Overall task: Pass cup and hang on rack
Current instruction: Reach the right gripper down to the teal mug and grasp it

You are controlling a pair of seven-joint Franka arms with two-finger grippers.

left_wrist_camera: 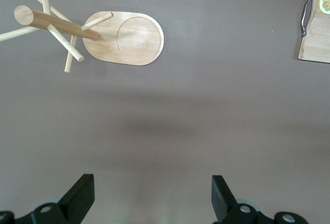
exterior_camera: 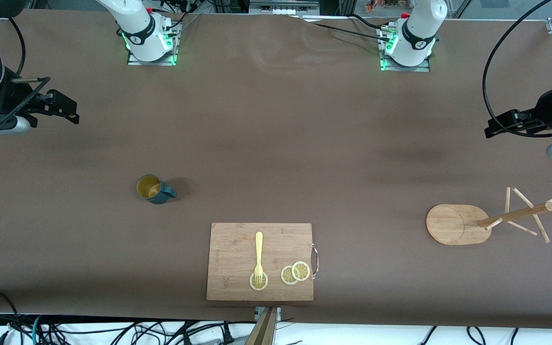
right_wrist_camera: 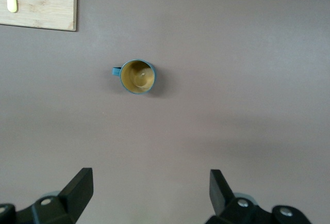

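Note:
The cup [exterior_camera: 154, 188], a small dark teal mug with a tan inside, stands upright on the table toward the right arm's end; the right wrist view shows the cup [right_wrist_camera: 137, 76] from above with its handle to one side. The rack [exterior_camera: 472, 224], a light wooden mug tree on an oval base, stands toward the left arm's end, and the rack [left_wrist_camera: 124, 37] also shows in the left wrist view. My right gripper [exterior_camera: 71, 114] [right_wrist_camera: 151, 177] hangs open over bare table, well apart from the cup. My left gripper [exterior_camera: 492, 130] [left_wrist_camera: 153, 182] hangs open over bare table, apart from the rack.
A bamboo cutting board [exterior_camera: 260, 239] lies near the table's front edge between cup and rack, nearer to the front camera than the cup. It carries a yellow fork [exterior_camera: 258, 251] and lemon slices [exterior_camera: 295, 273]. Brown cloth covers the table [exterior_camera: 276, 143].

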